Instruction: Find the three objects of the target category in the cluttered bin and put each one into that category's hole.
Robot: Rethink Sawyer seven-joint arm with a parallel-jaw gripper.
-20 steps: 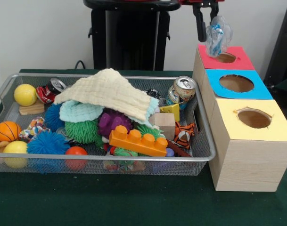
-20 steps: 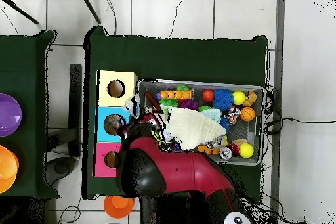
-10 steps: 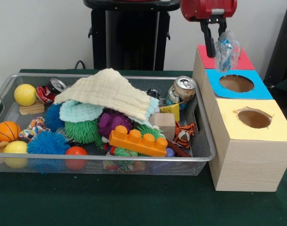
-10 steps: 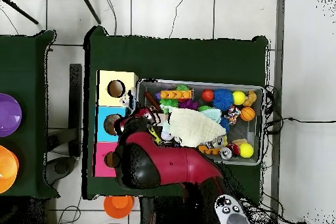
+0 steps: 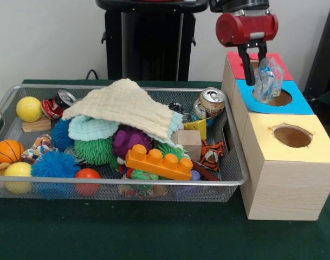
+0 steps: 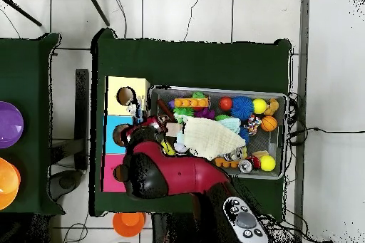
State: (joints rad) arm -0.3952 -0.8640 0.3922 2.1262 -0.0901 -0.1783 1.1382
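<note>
My gripper [image 5: 256,71] hangs over the blue-topped box [image 5: 300,105], shut on a crumpled clear plastic bottle with a blue label [image 5: 269,80]. The bottle dangles just above the blue box's round hole [image 5: 280,98]. Behind it is the red-topped box [image 5: 236,65] and nearer the camera the yellow-topped box [image 5: 311,154] with its own hole [image 5: 292,136]. In the overhead view the red arm [image 6: 167,172] covers only part of the blue box; the bottle shows by the yellow box [image 6: 127,96]. The wire bin [image 5: 230,181] beside the boxes holds the clutter.
In the bin lie a cream cloth [image 5: 123,105], an orange toy brick [image 5: 159,162], a dented drink can [image 5: 209,104], a crushed red can [image 5: 56,104], spiky balls, a wooden cube [image 5: 189,144] and yellow balls. An orange bowl [image 6: 128,223] sits beyond the table edge.
The gripper carried the plastic bottle from above the red box's hole toward the camera and lower, to above the blue box's hole. The bin's contents did not move.
</note>
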